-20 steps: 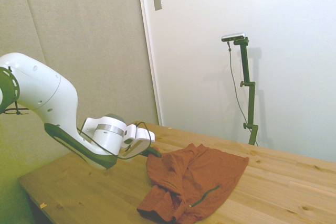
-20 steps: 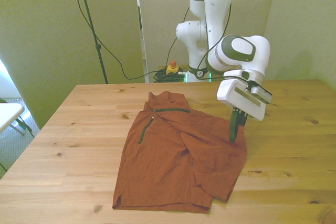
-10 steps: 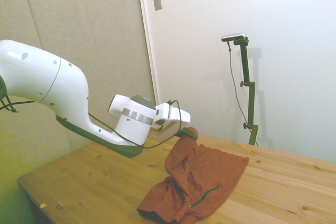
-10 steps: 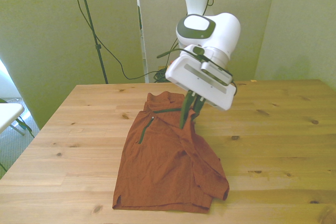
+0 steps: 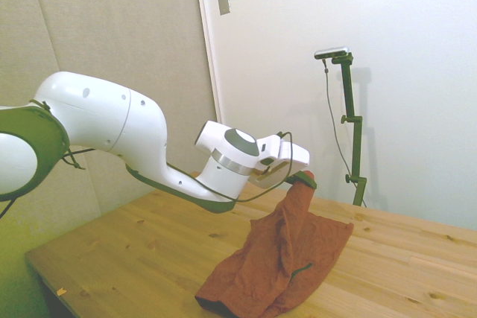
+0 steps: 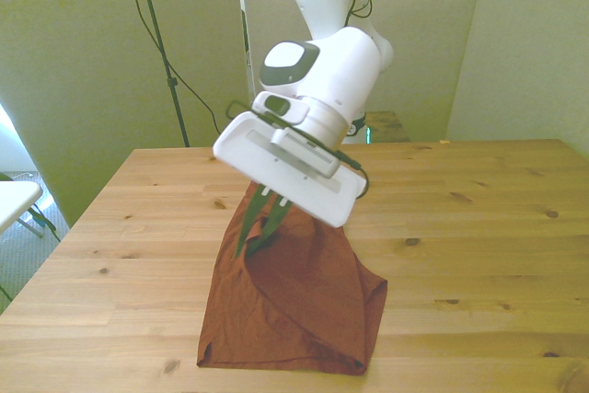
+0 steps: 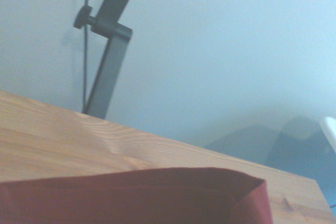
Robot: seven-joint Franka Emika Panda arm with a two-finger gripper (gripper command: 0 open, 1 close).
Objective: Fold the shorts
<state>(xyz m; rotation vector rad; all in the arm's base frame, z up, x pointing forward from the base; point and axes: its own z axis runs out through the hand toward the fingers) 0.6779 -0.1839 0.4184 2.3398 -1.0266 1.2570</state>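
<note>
The rust-brown shorts (image 6: 294, 301) lie on the wooden table (image 6: 479, 255), with one edge lifted into the air. My gripper (image 6: 260, 227) is shut on that raised edge and holds it above the garment's middle. In the side view the gripper (image 5: 302, 179) pinches the fabric's top, and the shorts (image 5: 276, 266) drape down from it in a peak to the table. A dark green trim line shows on the hanging cloth. The wrist view shows only a folded edge of the shorts (image 7: 131, 195) over the wood.
The table (image 5: 134, 243) stretches wide on both sides of the shorts. Its near edge is out of the front view, below the picture. A white surface (image 6: 14, 198) stands off the front view's left, beyond the table.
My gripper has carried the pinched edge of the shorts up and across toward the front view's left. The fabric has folded over itself and now hangs in a peak.
</note>
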